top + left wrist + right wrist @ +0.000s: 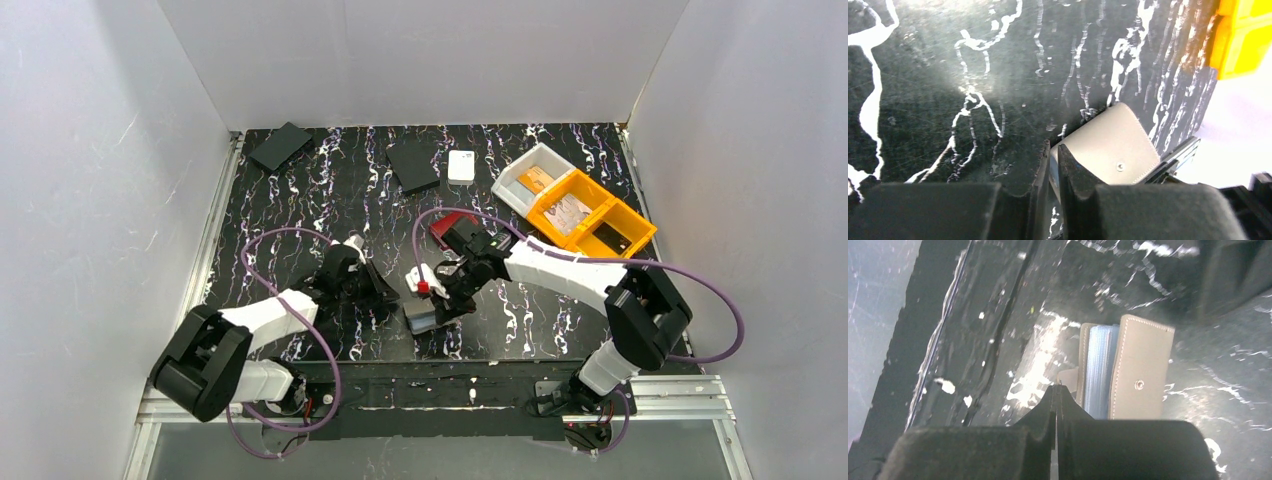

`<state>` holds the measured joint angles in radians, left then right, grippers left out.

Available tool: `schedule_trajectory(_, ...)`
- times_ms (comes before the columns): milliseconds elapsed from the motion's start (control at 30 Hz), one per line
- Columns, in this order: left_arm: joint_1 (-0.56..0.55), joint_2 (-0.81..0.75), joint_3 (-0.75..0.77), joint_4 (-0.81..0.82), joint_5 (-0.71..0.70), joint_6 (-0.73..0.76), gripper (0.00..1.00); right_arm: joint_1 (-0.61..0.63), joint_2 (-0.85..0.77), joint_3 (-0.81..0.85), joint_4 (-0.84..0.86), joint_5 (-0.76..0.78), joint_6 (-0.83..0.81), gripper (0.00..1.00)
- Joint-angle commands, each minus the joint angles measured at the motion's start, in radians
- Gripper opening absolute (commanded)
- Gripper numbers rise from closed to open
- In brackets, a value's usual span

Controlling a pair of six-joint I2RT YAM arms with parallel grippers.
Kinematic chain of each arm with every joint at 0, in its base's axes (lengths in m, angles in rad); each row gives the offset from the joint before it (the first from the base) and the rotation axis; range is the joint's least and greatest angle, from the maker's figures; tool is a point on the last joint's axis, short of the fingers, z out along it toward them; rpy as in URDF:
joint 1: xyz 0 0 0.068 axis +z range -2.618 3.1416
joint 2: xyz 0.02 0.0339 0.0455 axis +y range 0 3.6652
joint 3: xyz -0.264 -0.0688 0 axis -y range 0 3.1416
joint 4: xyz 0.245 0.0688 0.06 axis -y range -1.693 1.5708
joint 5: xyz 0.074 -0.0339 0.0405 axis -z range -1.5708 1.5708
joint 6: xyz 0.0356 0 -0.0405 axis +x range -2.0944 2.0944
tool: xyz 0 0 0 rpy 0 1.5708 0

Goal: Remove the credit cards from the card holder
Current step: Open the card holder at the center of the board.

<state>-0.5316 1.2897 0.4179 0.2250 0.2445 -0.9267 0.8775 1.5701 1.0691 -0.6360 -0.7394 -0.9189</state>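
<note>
The card holder (1143, 375) looks like matt grey leather or leatherette, with pale stitched edges and a small shiny metal snap (1138, 385). The light blue card (1098, 370) looks like smooth plastic. The worktop (948, 75) is glossy black, white-veined and finely scratched.

Grey card holder (421, 318) on marbled table (330, 190)

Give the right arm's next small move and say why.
Likely ease the right gripper back, drawing the closure tab to swing the card holder wider. Its jaws are shut at that tab, the left gripper pinches an edge of the holder, and the light blue card shows between halves only partly open.
</note>
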Motion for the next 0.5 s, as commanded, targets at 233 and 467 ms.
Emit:
schedule_trajectory(233, -0.005, -0.214, 0.115, -0.169, 0.21, 0.261, 0.85, 0.021, -0.247, -0.169, -0.132, 0.351, -0.103, 0.01)
schedule_trajectory(467, -0.217, -0.11, 0.219, -0.325, 0.109, 0.341, 0.95, -0.054, -0.287, -0.251, -0.084, 0.302, -0.074, 0.01)
